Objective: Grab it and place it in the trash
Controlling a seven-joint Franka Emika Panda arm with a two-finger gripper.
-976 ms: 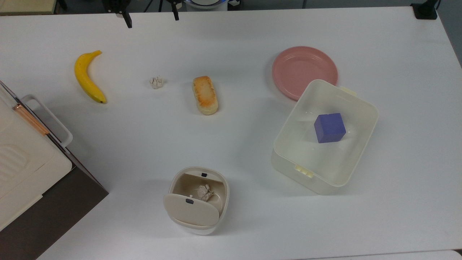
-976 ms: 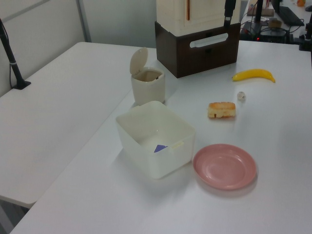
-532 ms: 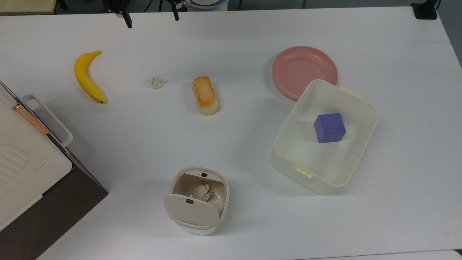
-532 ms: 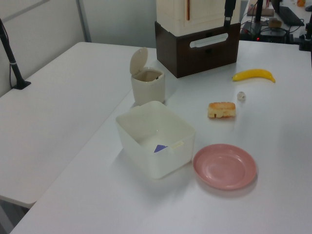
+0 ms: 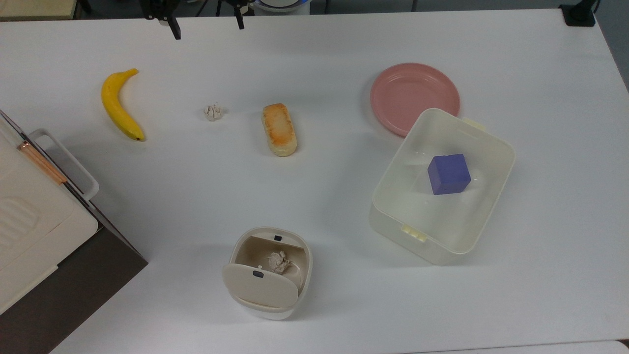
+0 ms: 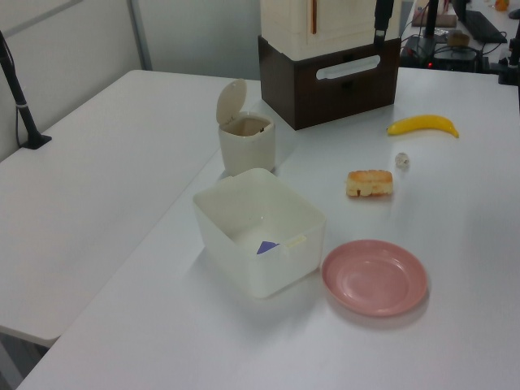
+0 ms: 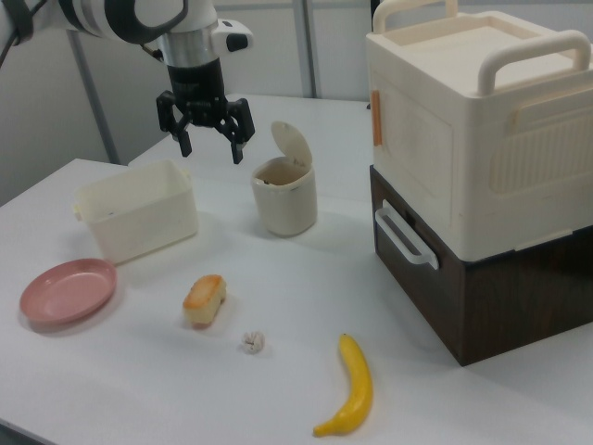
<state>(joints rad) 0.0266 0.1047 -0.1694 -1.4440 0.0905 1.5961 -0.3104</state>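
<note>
Barely anything had shifted since the earlier frames: the fingertips at the far edge of the top view had crept a touch, nothing more, and every object lay where it was. Largest first, the white table (image 5: pixel 314 305) spread wide, with the cream box on its brown base (image 7: pixel 482 185) at the right view's right. Next came the rectangular tub (image 5: pixel 444 187) holding a blue cube (image 5: pixel 448 174), then the pink plate (image 5: pixel 415 93) touching the tub's far corner. The trash bin (image 5: pixel 268 273) stood with its flap up, a paper wad (image 5: pixel 278 261) already inside. The gripper (image 7: pixel 205 130) hung high, jaws spread wide and empty. Banana (image 5: pixel 119 104), bread roll (image 5: pixel 279 129), and between them, apart from both, the tiny wad (image 5: pixel 213 112) on bare table. The reach looked barely begun; the next move would call for coming down over the wad and closing on it. Open room lay all around it, and the path to the bin looked clear.
</note>
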